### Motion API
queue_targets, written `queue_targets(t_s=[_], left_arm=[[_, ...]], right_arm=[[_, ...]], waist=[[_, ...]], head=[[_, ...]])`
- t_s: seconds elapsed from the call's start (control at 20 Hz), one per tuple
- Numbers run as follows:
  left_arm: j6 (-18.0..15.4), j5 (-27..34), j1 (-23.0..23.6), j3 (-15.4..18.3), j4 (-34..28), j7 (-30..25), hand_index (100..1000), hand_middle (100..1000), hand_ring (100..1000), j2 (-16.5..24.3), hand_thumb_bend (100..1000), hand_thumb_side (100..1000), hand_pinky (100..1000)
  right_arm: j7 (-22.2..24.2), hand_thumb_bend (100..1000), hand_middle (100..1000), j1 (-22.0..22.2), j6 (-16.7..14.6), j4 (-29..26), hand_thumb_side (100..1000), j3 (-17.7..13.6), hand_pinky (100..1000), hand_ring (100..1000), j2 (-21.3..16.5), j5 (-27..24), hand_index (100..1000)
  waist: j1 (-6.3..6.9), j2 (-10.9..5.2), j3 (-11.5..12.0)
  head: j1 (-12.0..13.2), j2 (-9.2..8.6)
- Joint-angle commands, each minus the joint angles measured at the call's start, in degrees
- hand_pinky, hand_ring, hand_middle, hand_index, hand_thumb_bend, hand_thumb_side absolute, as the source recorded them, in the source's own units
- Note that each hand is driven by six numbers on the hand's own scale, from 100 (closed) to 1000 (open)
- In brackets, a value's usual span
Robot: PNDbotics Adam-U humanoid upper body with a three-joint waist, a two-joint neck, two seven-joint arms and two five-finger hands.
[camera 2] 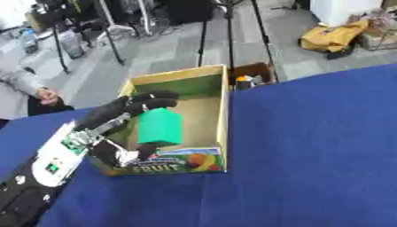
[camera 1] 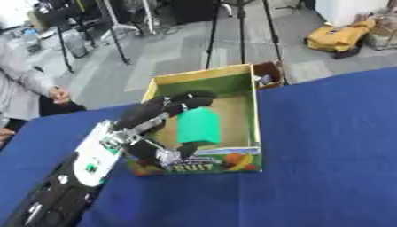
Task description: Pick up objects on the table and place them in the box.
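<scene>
The left hand (camera 2: 128,108), fingers curled round the green block (camera 2: 159,126), held it inside the box (camera 2: 223,111) at frame centre-left. Placing step; release appeared due next.

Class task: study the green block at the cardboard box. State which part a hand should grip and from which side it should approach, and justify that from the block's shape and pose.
Grip the green block across its upper and lower ends, coming from the box's left wall. Judging by its flat faces and upright pose, opposing contacts should seat well; the left hand already holds it so, fingers over the top, thumb beneath.
</scene>
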Motion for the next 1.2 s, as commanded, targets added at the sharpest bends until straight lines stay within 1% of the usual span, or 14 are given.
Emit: queue_targets(t_s=[0.05,0.15,0.25,0.4,0.5,0.55,0.65,0.7,0.75,0.85,1.1,1.2], left_arm=[[-2.13,-4.94,-0.49,-0.58,0.66,2.37,1000,984,897,0.37,100,752,762],[-2.13,-10.96,-0.42,-1.28,1.41,8.19,1000,992,899,-0.08,100,792,766],[-2.13,-15.85,-0.30,-2.02,2.55,13.98,1000,998,899,-0.37,100,809,769],[-2.13,-20.70,-0.18,-2.65,4.19,20.12,1000,1000,905,-0.53,100,824,776],[-2.13,-23.58,-0.13,-2.90,5.20,23.33,1000,1000,910,-0.60,135,842,782],[-2.13,-24.90,-0.12,-3.00,5.57,24.71,1000,1000,911,-0.62,149,835,783],[-2.13,-27.08,-0.11,-3.06,6.18,27.19,1000,1000,912,-0.65,148,835,785],[-2.13,-27.91,-0.12,-3.05,6.46,28.37,1000,1000,911,-0.66,141,839,784],[-2.13,-28.47,-0.14,-2.99,6.76,29.51,1000,1000,911,-0.66,121,862,785],[-2.13,-29.30,-0.15,-2.82,7.42,31.36,1000,1000,909,-0.56,144,849,785],[-2.13,-30.06,-0.01,-3.04,8.15,33.68,1000,1000,908,-0.45,156,859,786],[-2.13,-29.70,0.14,-3.14,8.39,33.99,1000,1000,904,-0.48,175,903,786]], right_arm=[[-0.33,100,478,-0.36,0.09,-1.17,474,-0.10,909,922,-0.11,-0.61,848],[-0.44,100,479,-0.28,0.18,-1.17,469,-0.02,909,922,0.03,-0.59,848],[-0.52,100,481,-0.25,0.25,-1.17,466,0.09,909,922,0.19,-0.60,848],[-0.64,100,482,-0.16,0.35,-1.17,462,0.17,909,922,0.30,-0.61,849],[-0.72,100,482,-0.14,0.39,-1.17,465,0.21,909,922,0.35,-0.62,849],[-0.74,100,482,-0.12,0.41,-1.17,459,0.22,910,922,0.37,-0.61,849],[-0.77,100,482,-0.02,0.48,-1.17,457,0.23,910,923,0.36,-0.57,849],[-0.77,100,482,0.03,0.52,-1.17,457,0.22,911,923,0.35,-0.53,850],[-0.78,100,482,0.09,0.56,-1.17,455,0.21,911,924,0.33,-0.50,850],[-0.80,100,483,0.19,0.60,-1.17,452,0.20,911,924,0.32,-0.43,850],[-1.03,100,485,0.33,0.67,-1.17,446,0.27,912,924,0.42,-0.34,850],[-1.11,100,486,0.40,0.70,-1.17,443,0.30,912,924,0.49,-0.28,850]], waist=[[-0.23,-2.17,-0.25],[-0.06,-2.40,-0.34],[0.09,-2.61,-0.46],[0.27,-2.83,-0.62],[0.37,-2.95,-0.73],[0.42,-2.99,-0.76],[0.54,-3.07,-0.75],[0.61,-3.10,-0.70],[0.69,-3.14,-0.65],[0.83,-3.24,-0.57],[1.09,-3.55,-0.53],[1.17,-3.66,-0.54]], head=[[0.42,-0.83],[0.57,-0.89],[0.68,-0.98],[0.85,-1.05],[0.92,-1.15],[0.93,-1.17],[0.94,-1.17],[0.93,-1.16],[0.89,-1.18],[0.90,-1.23],[0.96,-1.26],[0.99,-1.27]])
